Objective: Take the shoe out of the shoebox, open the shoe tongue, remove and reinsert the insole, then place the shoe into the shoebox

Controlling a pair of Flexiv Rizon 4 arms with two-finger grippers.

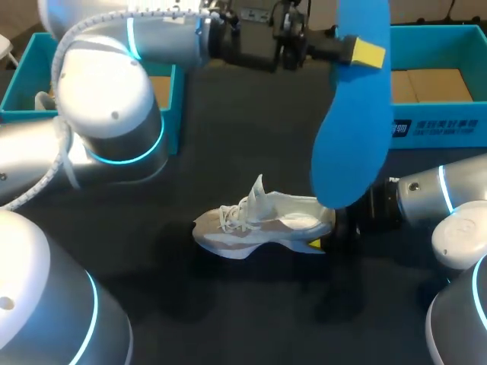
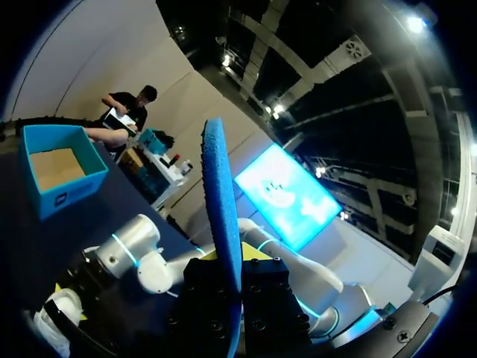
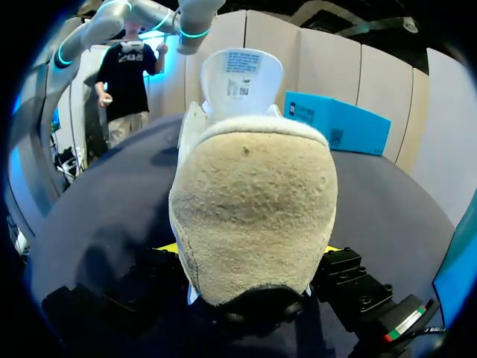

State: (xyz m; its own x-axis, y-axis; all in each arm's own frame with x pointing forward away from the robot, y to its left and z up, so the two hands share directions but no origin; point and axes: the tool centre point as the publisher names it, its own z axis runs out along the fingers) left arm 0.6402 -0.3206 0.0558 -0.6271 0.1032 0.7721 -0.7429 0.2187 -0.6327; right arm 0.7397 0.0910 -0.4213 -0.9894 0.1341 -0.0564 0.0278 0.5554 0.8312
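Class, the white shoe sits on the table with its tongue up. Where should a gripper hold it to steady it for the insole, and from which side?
Grip the shoe at its heel, coming from behind on the robot's right. The heel is narrow and rounded, faces that arm, and a hold there leaves the opening behind the raised tongue free.

The left arm [image 1: 137, 38] comes in from the left and stretches level across the far side of the table, past the middle. Its wrist is raised high, and the left gripper [image 1: 358, 52] has its 2 fingers pressed on the blue insole [image 1: 354, 129] from both sides, near one end. The right arm [image 1: 426, 198] enters from the right and lies low, its wrist near the tabletop. The right gripper [image 1: 331, 232] has 1 yellow-tipped finger on each side of the shoe [image 1: 259, 224] at its heel, both touching it.
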